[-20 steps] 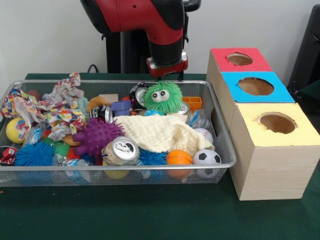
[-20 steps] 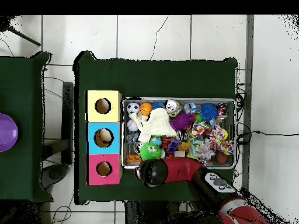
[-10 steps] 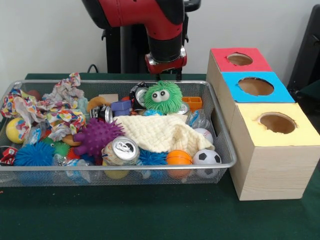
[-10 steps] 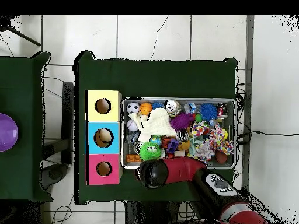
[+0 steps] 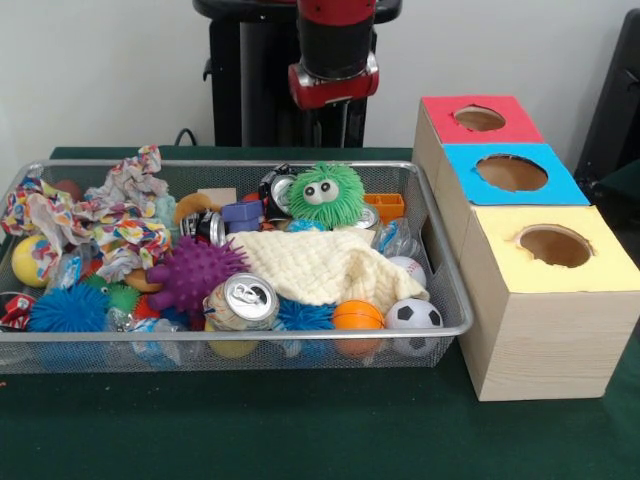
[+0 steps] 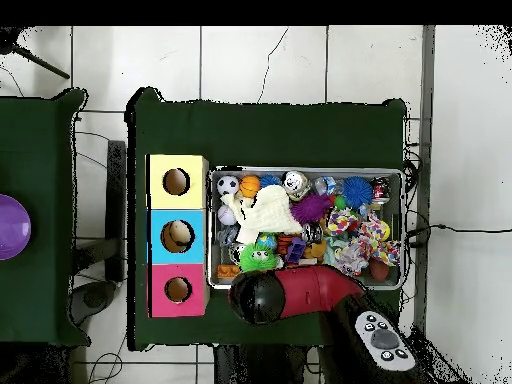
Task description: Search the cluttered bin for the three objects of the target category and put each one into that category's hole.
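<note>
Target category is not evident from the frames. Bin (image 5: 440, 262) is a wire mesh tray on the green bench (image 5: 300, 430), packed with clutter.

Contents, placed relative to the cream cloth (image 5: 325, 265) lying across the bin's middle:
- green fuzzy toy (image 5: 326, 194) with googly eyes sits just behind the cloth.
- purple spiky ball (image 5: 194, 272) touches the cloth's left edge.
- silver can (image 5: 243, 300) lies on its side, in front of the cloth's left corner.
- orange ball (image 5: 357, 316) and soccer ball (image 5: 413, 315) are in front of the cloth, against the bin's front wall.
- blue spiky ball (image 5: 68, 308) and yellow ball (image 5: 30, 260) are well left of the cloth.
- crumpled patterned paper (image 5: 100, 215) is piled at the far left.

Box (image 5: 520, 230) with three holes stands just beside the bin, on the cloth's right: red top (image 5: 478, 120) farthest back, blue top (image 5: 510, 173) in the middle, yellow top (image 5: 553, 247) nearest. In the overhead view something pale sits inside the blue hole (image 6: 177, 235).

Arm (image 5: 333, 50) hangs above the bin's back rim, above the green toy, clear of the contents. The hand looks empty, but whether it is open or closed cannot be told; its fingers do not show clearly in either view.
</note>
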Controlling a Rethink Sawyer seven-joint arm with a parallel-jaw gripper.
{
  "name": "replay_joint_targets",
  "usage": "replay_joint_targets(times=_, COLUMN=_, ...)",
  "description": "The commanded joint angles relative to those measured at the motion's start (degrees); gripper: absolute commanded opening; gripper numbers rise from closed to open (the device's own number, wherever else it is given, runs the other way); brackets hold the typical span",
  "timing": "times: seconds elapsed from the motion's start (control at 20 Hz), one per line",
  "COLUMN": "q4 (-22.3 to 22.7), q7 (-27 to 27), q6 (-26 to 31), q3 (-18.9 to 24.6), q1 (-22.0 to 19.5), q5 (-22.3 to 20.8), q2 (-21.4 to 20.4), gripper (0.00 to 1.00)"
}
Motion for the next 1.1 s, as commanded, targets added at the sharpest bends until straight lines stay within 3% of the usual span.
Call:
replay_joint_targets(times=0.05, q4=-1.73, q7=-0.14, q6=7.47, q3=4.79, q1=1.13, q5=3.59, q2=-8.24, gripper=1.00)
replay_joint_targets(times=0.4, q4=-3.94, q7=-1.03, q6=9.45, q3=6.08, q1=2.56, q5=4.54, q2=-7.02, gripper=1.00)
replay_joint_targets(times=0.7, q4=-7.26, q7=-1.66, q6=8.76, q3=7.00, q1=4.20, q5=3.75, q2=-3.29, gripper=1.00)
replay_joint_targets(times=1.1, q4=-10.54, q7=-3.25, q6=6.41, q3=8.29, q1=3.47, q5=2.15, q2=1.84, gripper=1.00)
